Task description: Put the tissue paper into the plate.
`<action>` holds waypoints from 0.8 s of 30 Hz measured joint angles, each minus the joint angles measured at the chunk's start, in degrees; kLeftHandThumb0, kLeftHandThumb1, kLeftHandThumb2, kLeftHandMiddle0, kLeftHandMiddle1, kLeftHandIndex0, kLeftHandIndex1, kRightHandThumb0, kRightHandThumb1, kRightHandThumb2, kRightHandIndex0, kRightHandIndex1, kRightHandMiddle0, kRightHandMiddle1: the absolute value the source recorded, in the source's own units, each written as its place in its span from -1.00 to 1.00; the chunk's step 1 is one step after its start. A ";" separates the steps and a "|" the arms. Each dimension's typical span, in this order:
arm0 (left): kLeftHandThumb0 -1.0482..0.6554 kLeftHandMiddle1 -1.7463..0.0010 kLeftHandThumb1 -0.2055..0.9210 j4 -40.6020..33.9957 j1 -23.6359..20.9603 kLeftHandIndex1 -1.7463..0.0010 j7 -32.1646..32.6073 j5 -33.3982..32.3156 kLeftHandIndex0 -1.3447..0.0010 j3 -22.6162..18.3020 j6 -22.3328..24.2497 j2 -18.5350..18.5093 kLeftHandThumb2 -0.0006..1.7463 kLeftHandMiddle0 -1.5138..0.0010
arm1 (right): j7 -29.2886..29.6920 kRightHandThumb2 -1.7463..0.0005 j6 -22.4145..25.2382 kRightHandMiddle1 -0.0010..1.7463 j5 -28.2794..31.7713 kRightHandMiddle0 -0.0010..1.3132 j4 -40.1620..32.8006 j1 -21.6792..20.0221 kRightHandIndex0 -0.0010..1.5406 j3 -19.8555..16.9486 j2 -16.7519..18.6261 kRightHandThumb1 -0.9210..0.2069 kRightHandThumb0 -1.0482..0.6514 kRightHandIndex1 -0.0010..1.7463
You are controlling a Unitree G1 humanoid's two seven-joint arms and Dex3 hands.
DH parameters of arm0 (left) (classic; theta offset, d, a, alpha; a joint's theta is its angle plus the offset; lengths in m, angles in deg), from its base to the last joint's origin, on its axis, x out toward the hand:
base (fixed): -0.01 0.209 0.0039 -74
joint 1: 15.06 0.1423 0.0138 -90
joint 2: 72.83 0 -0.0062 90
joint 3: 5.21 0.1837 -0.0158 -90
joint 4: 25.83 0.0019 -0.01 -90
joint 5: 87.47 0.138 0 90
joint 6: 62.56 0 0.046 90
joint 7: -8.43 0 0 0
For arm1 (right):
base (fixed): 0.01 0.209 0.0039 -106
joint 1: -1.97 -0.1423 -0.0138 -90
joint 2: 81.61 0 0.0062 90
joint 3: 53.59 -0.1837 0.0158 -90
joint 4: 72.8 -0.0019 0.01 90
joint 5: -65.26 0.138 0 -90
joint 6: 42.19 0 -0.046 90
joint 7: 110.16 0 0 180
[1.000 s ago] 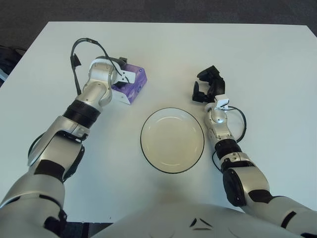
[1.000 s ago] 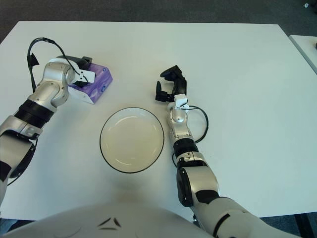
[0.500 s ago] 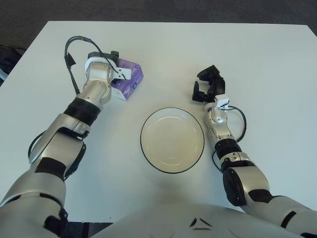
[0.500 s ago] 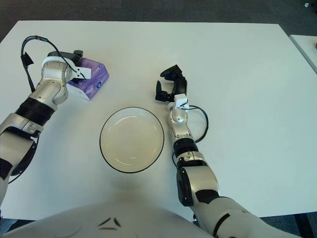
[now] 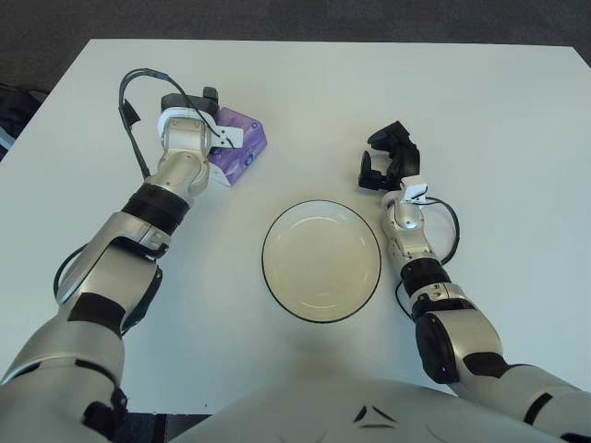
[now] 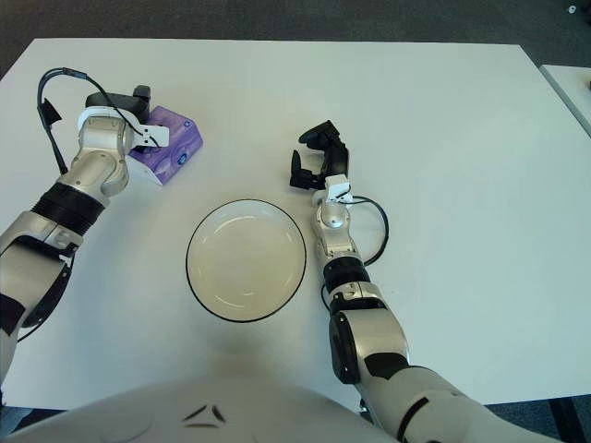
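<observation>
A purple tissue pack [image 5: 244, 148] lies on the white table at the far left. My left hand [image 5: 211, 118] sits over its left end, fingers closed around it, hiding that part of the pack. The round white plate [image 5: 269, 242] with a dark rim stands empty in the middle of the table, a hand's length to the right of and nearer than the pack. My right hand [image 5: 387, 157] shows just beyond the plate's right edge, fingers relaxed and holding nothing.
The white table [image 5: 499, 129] stretches wide to the right and far side. Dark floor lies beyond its far edge. A black cable [image 5: 138, 83] loops above my left wrist.
My left hand has moved left and away from the plate, and the tissue pack has gone with it. The right hand and the plate have stayed put.
</observation>
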 measured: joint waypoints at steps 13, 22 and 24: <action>-1.00 0.90 1.00 -8.84 2.33 0.96 -8.28 -2.41 0.93 0.90 -6.04 -1.87 0.45 0.12 | 0.02 -0.59 -0.14 0.78 0.01 -0.14 0.34 -0.16 -0.07 -0.02 -0.09 0.27 0.22 1.00; -1.00 0.99 1.00 -12.65 1.08 1.00 -23.28 -4.94 1.00 1.49 -9.10 -3.25 0.46 0.43 | -0.02 -0.60 -0.28 0.77 0.04 -0.13 0.51 -0.17 -0.07 -0.14 -0.10 0.28 0.22 1.00; -1.00 0.99 1.00 -13.48 0.78 1.00 -25.80 -5.23 1.00 1.49 -9.40 -3.54 0.46 0.43 | -0.03 -0.60 -0.32 0.77 0.04 -0.13 0.52 -0.17 -0.06 -0.14 -0.10 0.28 0.22 1.00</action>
